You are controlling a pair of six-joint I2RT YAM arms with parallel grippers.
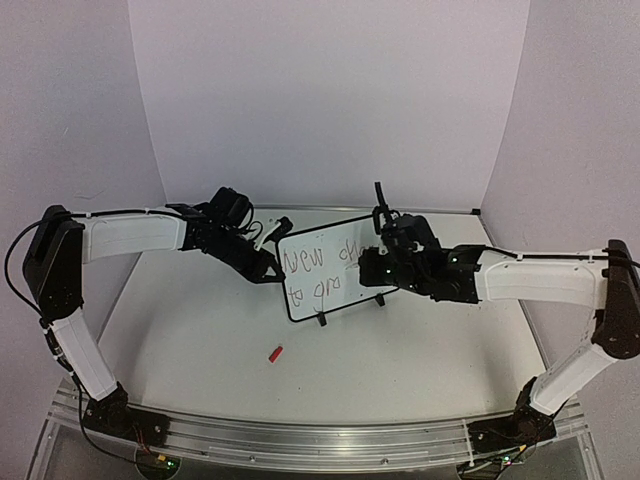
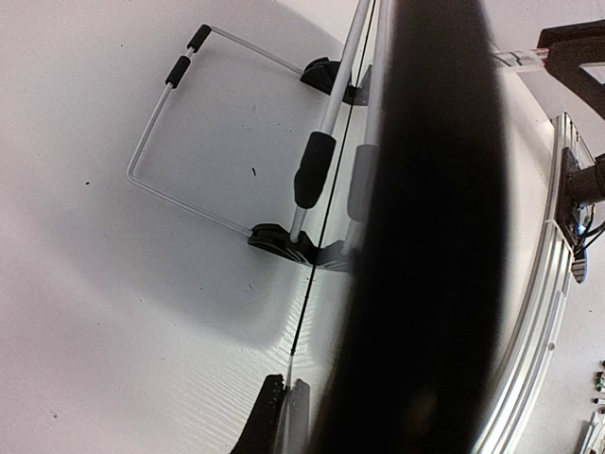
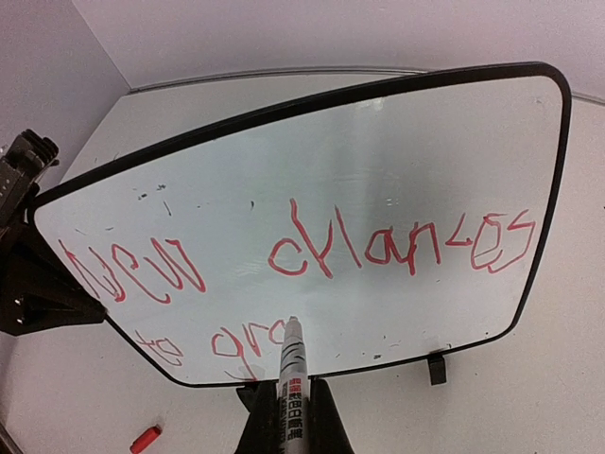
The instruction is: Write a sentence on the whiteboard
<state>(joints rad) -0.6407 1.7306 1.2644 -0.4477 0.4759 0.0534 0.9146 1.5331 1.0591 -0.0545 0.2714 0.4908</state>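
The whiteboard stands upright mid-table in its thin black frame. The sentence is in red: "New chances" above, "to gro" below. My right gripper is shut on a white marker, whose tip touches the board just right of "gro". My left gripper is shut on the whiteboard's left edge, seen edge-on as a thin line in the left wrist view. A large dark blur hides a broad band right of the middle of that view.
A red marker cap lies on the table in front of the board. The board's wire stand and black feet rest behind it. Walls close in at the back and both sides.
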